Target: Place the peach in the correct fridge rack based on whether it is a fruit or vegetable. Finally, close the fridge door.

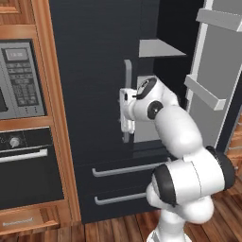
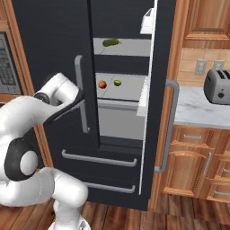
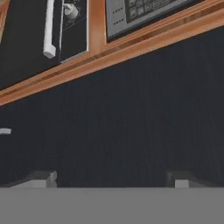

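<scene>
The peach (image 2: 102,84) lies on the fridge rack (image 2: 130,91), the lower pale-grey shelf, with a small green round fruit (image 2: 117,82) just to its right. An elongated green vegetable (image 2: 111,42) rests on the shelf above. The fridge's right door (image 2: 155,112) stands open. My gripper (image 1: 124,111) is outside the fridge, in front of the shut left door (image 1: 90,94) and right by its vertical handle (image 1: 127,71). In the hand view the gripper (image 3: 113,181) faces the dark door panel. Its fingertips (image 3: 43,178) are wide apart with nothing between them.
A microwave (image 1: 21,78) and an oven (image 1: 23,156) sit in the wooden cabinet left of the fridge. Door bins (image 1: 205,92) line the open door. A toaster (image 2: 218,85) stands on the counter (image 2: 197,110) to the right. Two freezer drawers (image 2: 99,159) lie below.
</scene>
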### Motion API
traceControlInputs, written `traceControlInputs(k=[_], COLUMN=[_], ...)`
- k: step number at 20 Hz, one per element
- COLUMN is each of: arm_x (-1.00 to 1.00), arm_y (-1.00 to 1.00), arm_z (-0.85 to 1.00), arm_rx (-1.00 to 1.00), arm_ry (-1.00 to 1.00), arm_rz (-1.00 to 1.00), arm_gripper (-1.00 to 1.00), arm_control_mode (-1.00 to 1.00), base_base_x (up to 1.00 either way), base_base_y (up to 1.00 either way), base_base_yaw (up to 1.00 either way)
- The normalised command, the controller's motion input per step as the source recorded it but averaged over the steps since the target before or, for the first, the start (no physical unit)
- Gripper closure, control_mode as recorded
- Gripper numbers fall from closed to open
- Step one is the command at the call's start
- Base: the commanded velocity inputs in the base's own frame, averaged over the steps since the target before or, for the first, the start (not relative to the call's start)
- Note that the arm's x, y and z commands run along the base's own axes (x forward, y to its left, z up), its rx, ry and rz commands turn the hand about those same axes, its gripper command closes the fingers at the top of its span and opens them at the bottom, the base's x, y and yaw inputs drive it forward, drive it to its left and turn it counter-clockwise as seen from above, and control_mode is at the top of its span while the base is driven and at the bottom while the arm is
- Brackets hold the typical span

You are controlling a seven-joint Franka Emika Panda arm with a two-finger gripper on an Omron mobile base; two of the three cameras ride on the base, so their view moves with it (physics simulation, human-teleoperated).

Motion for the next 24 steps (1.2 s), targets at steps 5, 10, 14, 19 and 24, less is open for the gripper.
traceControlInputs(k=[5,10,14,19,24], arm_x=[-0.96,-1.0,-1.0,-1.0,-0.89], arm_y=[0.04,-0.31,-0.61,-0.63,-0.32], arm_z=[0.09,0.95,0.98,0.95,1.0], arm_rx=[0.21,0.4,0.42,0.47,0.49], arm_ry=[0.08,0.04,0.22,0.28,0.31], arm_rz=[0.0,-0.26,-0.32,-0.26,-0.18], arm_gripper=[-1.0,-1.0,-1.0,-1.0,-1.0], arm_control_mode=[-1.0,-1.0,-1.0,-1.0,-1.0], base_base_x=[0.0,0.0,0.0,0.0,0.0], base_base_y=[0.0,0.0,0.0,0.0,0.0], base_base_yaw=[0.0,0.0,0.0,0.0,0.0])
